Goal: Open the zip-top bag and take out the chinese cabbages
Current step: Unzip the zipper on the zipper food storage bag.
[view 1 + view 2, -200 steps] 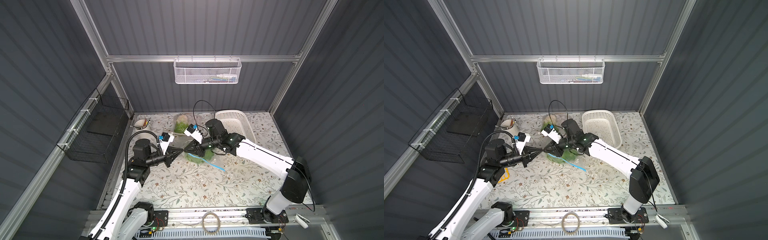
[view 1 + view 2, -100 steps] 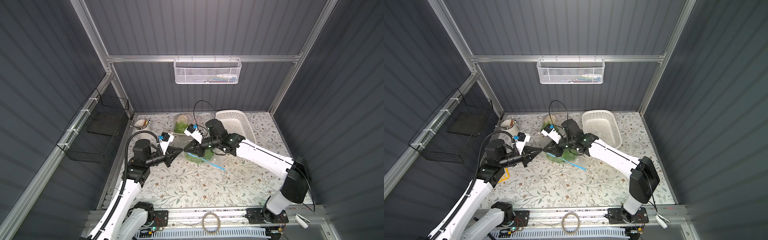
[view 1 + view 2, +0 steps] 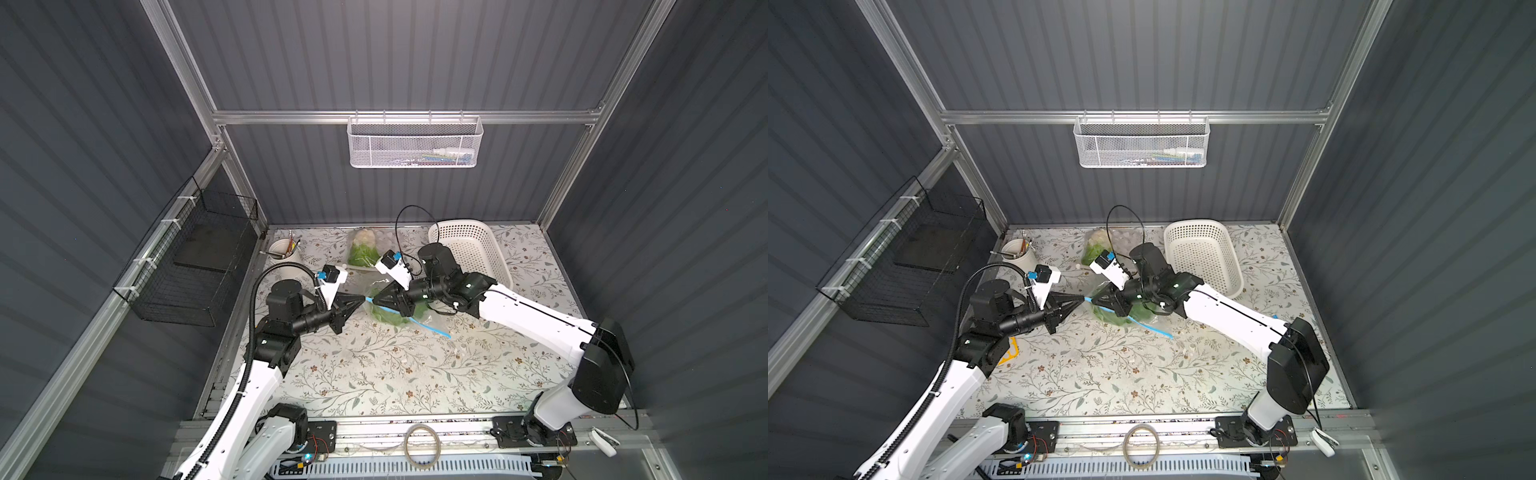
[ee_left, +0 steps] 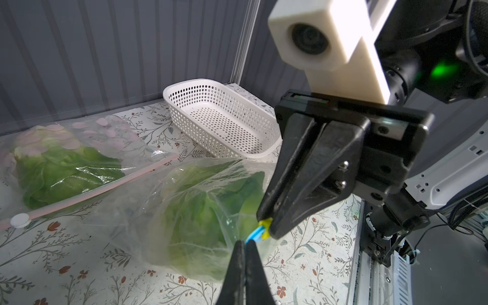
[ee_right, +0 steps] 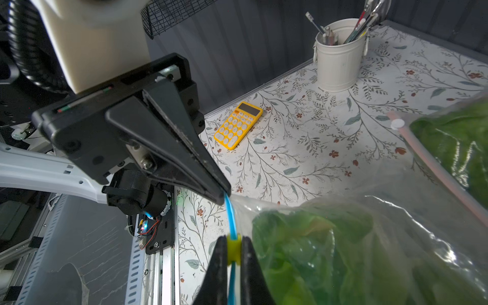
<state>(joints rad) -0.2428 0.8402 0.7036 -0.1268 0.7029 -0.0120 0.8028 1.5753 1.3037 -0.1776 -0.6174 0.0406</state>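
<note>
The clear zip-top bag (image 3: 419, 320) (image 4: 148, 211) lies mid-table with a blue zip strip (image 5: 230, 214) along its mouth. The chinese cabbages (image 4: 203, 206) (image 5: 330, 250) show through the plastic as green leaves, and their number is unclear. My left gripper (image 3: 363, 298) (image 3: 1082, 297) (image 4: 245, 241) is shut on the end of the blue strip. Tip to tip with it, my right gripper (image 3: 373, 300) (image 3: 1092, 300) (image 5: 233, 244) is shut on the yellow slider (image 5: 233, 249) (image 4: 265, 227) riding that strip.
A second bag with a pink zip (image 3: 363, 249) (image 4: 60, 163) and printed pale round spots holds greens behind. A white perforated basket (image 3: 469, 249) (image 4: 219, 118) stands at back right. A cream cup of pens (image 3: 284, 251) (image 5: 339, 58) and a yellow calculator (image 5: 238, 125) sit on the left.
</note>
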